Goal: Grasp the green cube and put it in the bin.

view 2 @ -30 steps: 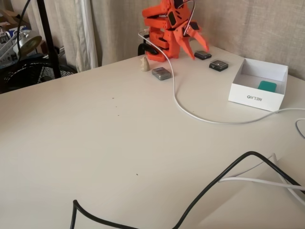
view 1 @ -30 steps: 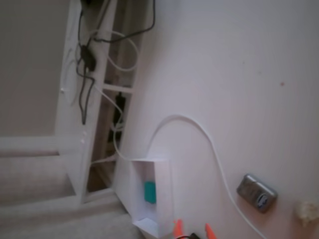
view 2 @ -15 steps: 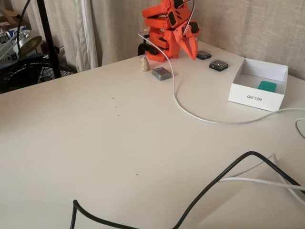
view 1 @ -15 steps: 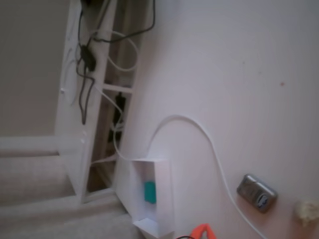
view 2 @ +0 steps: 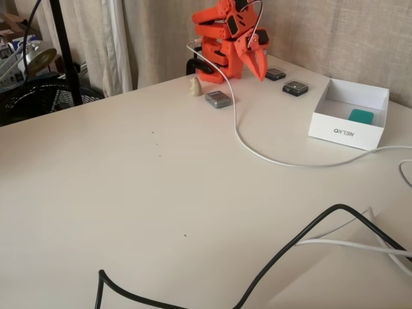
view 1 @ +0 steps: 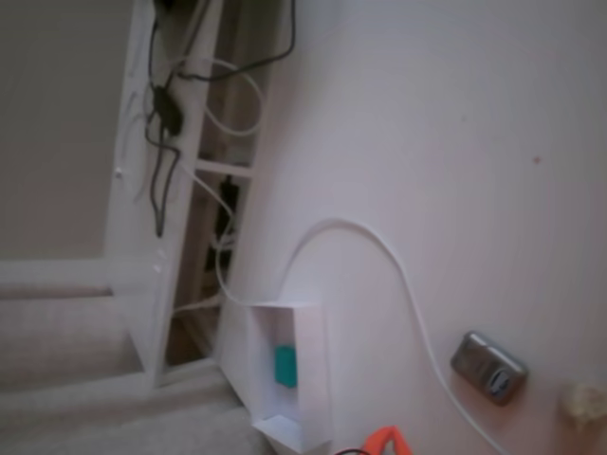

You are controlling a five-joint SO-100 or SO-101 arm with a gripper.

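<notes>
Both fixed views show the rounded green cube inside the thin-walled white bin; orange pincer together.

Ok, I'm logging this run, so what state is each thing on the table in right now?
Small teal-green cube: lying inside the bin, not held.
White shallow rectangular bin: open-topped, upright on the table.
Orange arm's gripper: fingers together, holding nothing, away from the bin.
Grey metallic rectangular gadget: flat on the table, beside the white cable.
White cable: loose, curving across the table.
</notes>
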